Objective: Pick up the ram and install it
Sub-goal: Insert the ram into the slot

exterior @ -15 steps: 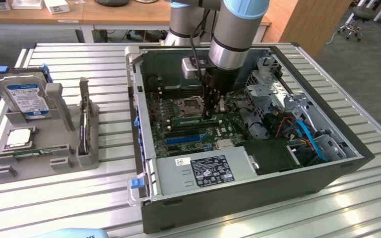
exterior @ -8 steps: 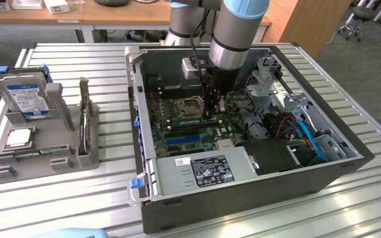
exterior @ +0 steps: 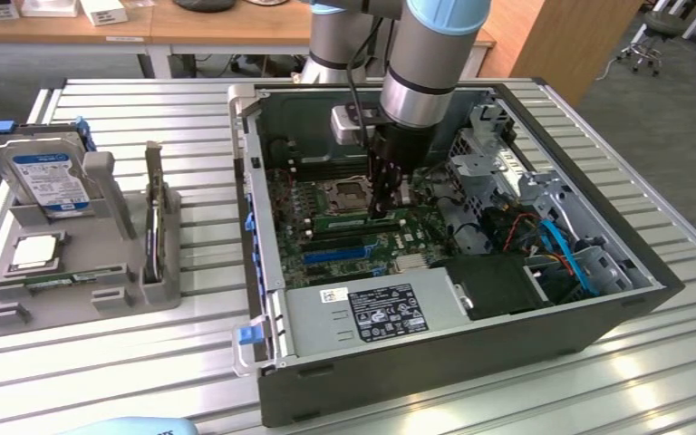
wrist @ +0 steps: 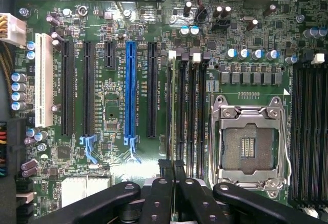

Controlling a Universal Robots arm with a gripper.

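The ram (exterior: pixel 72 280), a thin green stick, is in my gripper at the memory slots; another stick lies in the grey tray (exterior: pixel 10 317) at the exterior view's left. My gripper (exterior: pixel 382 210) is closed on the ram, reaching down inside the open computer case (exterior: pixel 445 372) onto the motherboard. In the wrist view my gripper (wrist: pixel 172 165) is shut, its black fingertips (wrist: pixel 165 166) together over the end of the memory slots (wrist: pixel 187 106) beside the bare processor socket (wrist: pixel 248 142). The ram sits between the tips.
The tray also holds an upright hard drive (exterior: pixel 43 177) and a square silver processor chip (exterior: pixel 36 251). Inside the case are a power supply (exterior: pixel 372 313), drive cages (exterior: pixel 506 172), blue cables (exterior: pixel 572 258) and a blue expansion slot (wrist: pixel 130 88).
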